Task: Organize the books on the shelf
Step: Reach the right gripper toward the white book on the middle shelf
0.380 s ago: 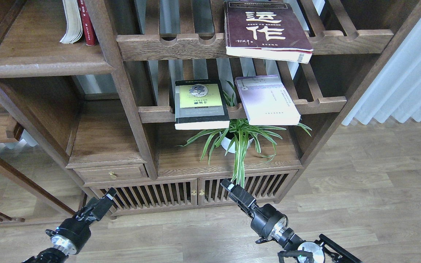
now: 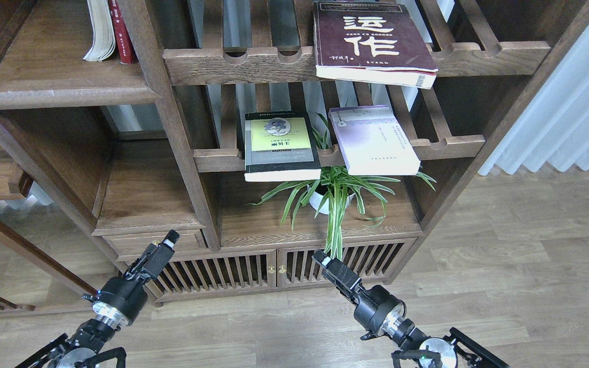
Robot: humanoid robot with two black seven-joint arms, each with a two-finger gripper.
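Note:
The maroon book (image 2: 371,43) with white characters lies flat on the upper slatted rack, overhanging its front rail. The black-grey book (image 2: 280,145) with the yellow-green panel and the lavender-white book (image 2: 374,139) lie side by side on the lower slatted rack. The solid flat shelf (image 2: 64,82) is at the upper left. My left gripper (image 2: 164,245) is low, in front of the drawer. My right gripper (image 2: 322,259) is low, in front of the cabinet doors. Both are far below the books and hold nothing. Their fingers cannot be told apart.
Two upright books (image 2: 108,30) stand at the back right of the solid shelf. A potted spider plant (image 2: 333,197) sits under the lower rack, its leaves hanging over the cabinet front. A thick post (image 2: 172,117) separates the shelf from the racks. A curtain (image 2: 570,102) hangs at the right.

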